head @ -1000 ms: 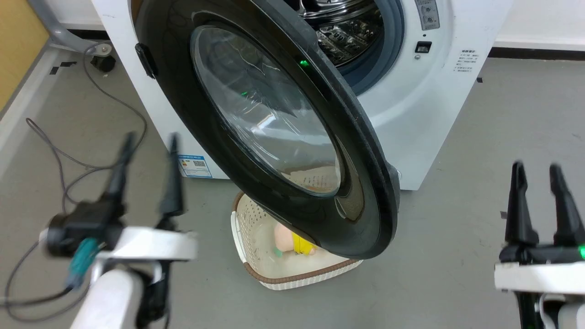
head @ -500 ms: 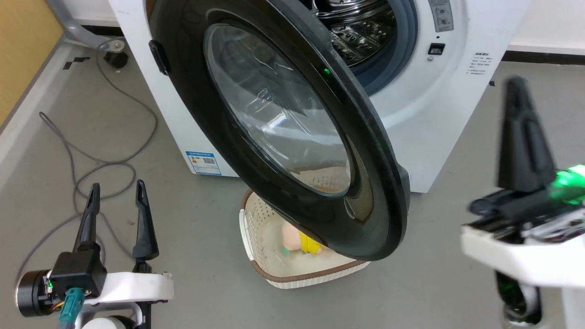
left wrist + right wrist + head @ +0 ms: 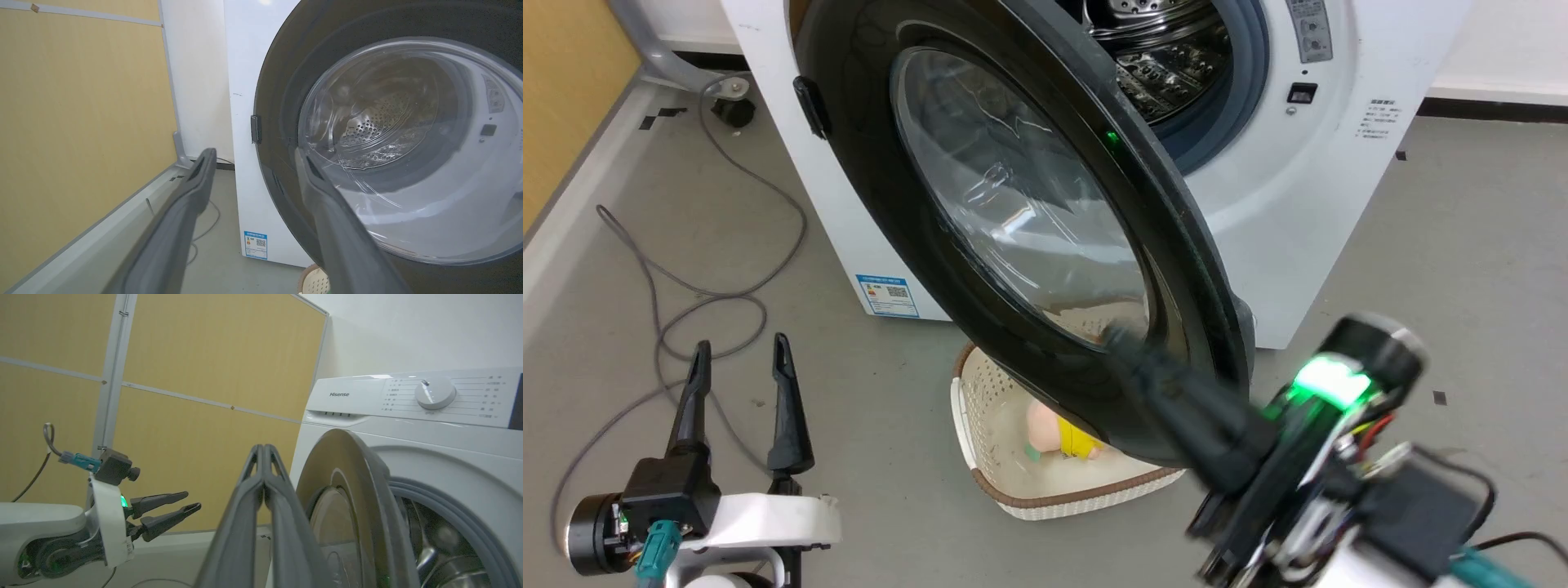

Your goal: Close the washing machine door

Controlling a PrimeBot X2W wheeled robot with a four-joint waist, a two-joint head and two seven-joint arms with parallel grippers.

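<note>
My right end effector, fingers pressed together, points at the lower black rim of the washing machine door; I cannot tell whether it touches. My left end effector hangs spread, low to the door's left and apart from it. The door stands half open before the washing machine.

Spread left claw faces washing machine door.

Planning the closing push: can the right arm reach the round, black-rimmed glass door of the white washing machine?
Probably yes: the right gripper, fingers together, is at the outer face of the black-rimmed glass door, near its lower rim, nothing between.
</note>
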